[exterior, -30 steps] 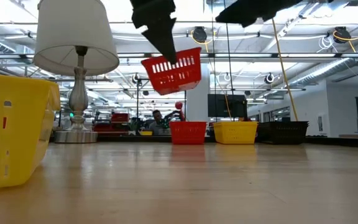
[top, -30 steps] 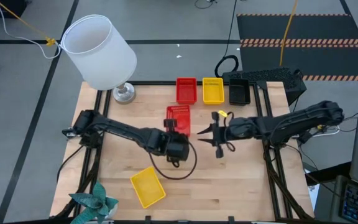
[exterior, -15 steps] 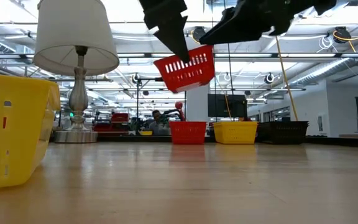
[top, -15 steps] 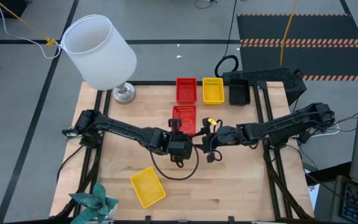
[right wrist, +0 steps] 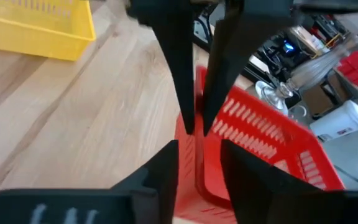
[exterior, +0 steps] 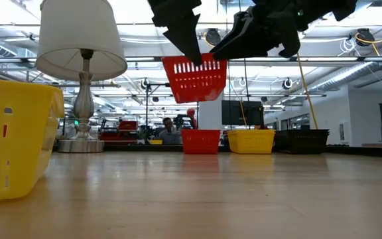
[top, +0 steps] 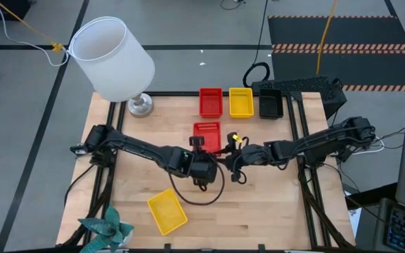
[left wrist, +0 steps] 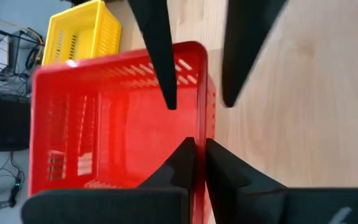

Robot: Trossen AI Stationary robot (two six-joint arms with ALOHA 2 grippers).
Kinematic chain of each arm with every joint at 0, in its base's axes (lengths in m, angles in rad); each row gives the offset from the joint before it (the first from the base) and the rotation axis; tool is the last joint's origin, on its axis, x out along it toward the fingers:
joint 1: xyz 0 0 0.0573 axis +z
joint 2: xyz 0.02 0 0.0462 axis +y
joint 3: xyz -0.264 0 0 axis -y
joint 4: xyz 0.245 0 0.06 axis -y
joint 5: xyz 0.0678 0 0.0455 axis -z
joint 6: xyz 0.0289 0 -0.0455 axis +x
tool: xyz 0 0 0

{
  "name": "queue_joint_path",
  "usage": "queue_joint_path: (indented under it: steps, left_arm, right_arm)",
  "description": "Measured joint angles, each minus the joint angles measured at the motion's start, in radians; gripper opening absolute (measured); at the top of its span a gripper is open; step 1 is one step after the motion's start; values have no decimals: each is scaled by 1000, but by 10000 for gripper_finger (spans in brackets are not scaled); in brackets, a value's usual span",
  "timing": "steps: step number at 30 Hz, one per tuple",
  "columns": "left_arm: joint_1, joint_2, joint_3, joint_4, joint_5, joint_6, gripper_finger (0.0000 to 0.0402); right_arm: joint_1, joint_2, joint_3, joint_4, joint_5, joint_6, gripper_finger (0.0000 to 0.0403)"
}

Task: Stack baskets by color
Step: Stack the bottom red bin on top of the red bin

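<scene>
From above, our left gripper and right gripper meet at the near end of a red basket, which sits just this side of the red stack in the back row. Beside that stack stand the yellow stack and the black stack. A lone yellow basket lies well nearer us than the red stack, and the lamp is off to its left.

At desk level the red basket hangs in the air, nearly level, above and in front of the red stack. We judge this a handover. One gripper should grip firmly before the other lets go, and the basket should stay level so that it nests squarely.

Our left wrist view shows the left gripper's fingers pinched together on the thin rim of the red basket.

Our right wrist view shows the right gripper's fingers astride the rim of the basket, with a slight gap on each side, so not yet clamped. The plastic is glossy and slotted, so it may slip, while the desk is pale wood.
</scene>
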Motion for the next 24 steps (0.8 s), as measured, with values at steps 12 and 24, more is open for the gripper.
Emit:
queue_joint_path:
  steps: [12,24]
  left_arm:
    - [-16,0,0,16,-12,15,21]
    - [-23,0,0,116,-29,50,49]
  right_arm:
    - [-3,0,0,-25,-6,-29,8]
    - [-4,1,-2,-54,-2,3,5]
